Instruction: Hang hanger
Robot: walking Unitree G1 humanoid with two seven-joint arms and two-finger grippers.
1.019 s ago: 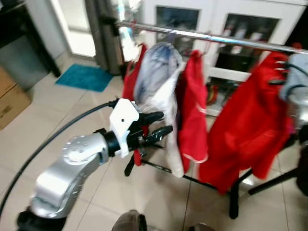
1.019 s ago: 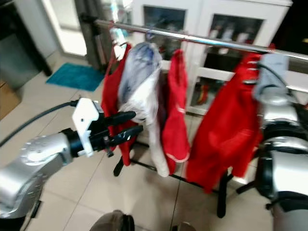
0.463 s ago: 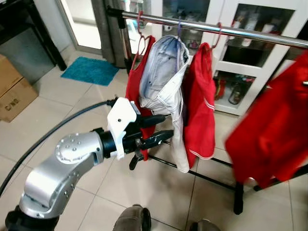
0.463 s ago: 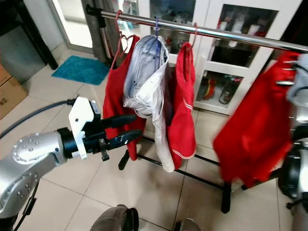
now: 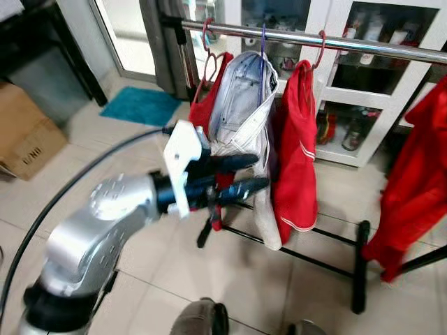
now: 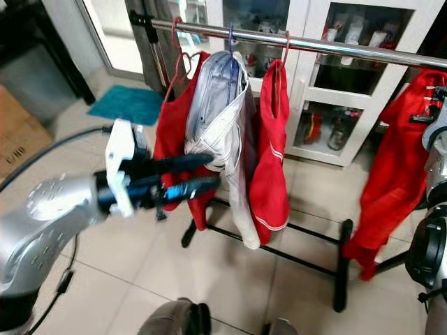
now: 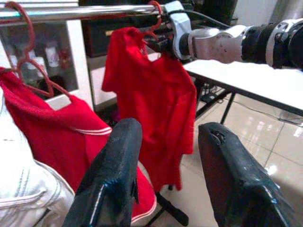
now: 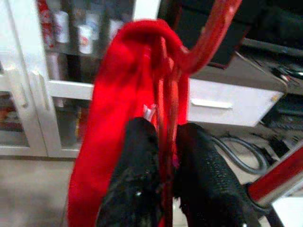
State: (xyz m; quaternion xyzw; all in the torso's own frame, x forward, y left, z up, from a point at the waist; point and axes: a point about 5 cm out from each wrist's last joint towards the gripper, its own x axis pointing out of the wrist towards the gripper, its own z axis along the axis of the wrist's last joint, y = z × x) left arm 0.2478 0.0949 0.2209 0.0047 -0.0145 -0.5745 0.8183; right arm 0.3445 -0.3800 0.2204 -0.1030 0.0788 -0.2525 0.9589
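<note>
I see my left tool released, fingers apart, raised before the garments on the rail. Beyond it hang a red top, white jeans and a red shirt. At far right, my right tool is clenched on a red hanger carrying a red garment, held just beside the rail's right end. Behind stands a white cabinet.
</note>
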